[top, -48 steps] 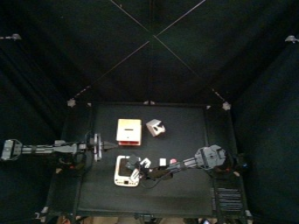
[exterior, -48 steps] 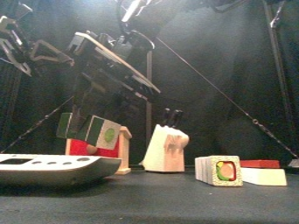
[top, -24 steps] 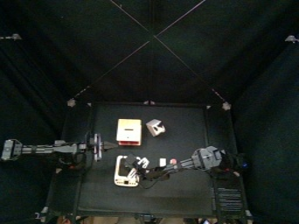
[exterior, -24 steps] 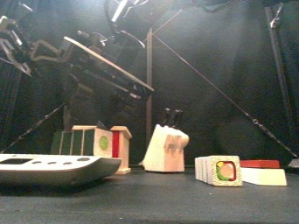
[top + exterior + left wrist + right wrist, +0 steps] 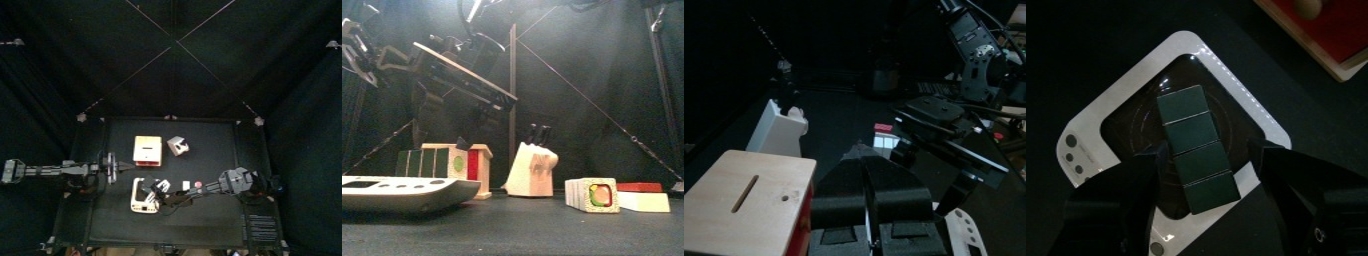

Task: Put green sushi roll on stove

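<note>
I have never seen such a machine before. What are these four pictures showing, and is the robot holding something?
This is a robot with two black arms at a small black table. One picture looks down from high above, one looks level from the table's front edge, and two come from cameras on the wrists.

The right gripper hangs open just above the green sushi roll, which lies on the white stove; it holds nothing. The left gripper rests apart at the side, jaws together, empty.

Also on the table: a white box with red band, a knife block, and a second sushi piece at the front.
</note>
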{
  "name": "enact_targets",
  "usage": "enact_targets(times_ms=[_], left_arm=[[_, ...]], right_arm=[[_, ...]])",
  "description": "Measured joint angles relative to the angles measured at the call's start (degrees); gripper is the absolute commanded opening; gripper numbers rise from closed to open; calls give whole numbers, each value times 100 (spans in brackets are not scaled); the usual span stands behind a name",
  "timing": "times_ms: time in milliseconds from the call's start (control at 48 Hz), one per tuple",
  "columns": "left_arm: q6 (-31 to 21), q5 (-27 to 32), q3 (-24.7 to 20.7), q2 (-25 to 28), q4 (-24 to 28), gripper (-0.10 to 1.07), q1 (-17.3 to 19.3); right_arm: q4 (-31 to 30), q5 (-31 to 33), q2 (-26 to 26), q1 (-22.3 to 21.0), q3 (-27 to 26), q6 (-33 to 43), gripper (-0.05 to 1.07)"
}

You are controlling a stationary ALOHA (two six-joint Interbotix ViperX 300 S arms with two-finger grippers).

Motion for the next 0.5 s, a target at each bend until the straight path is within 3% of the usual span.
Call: enact_targets(times_ms=[500], left_arm=[[0, -44, 0, 9, 0, -1, 0]], right_arm=[[79, 9, 0, 9, 0, 0, 95]])
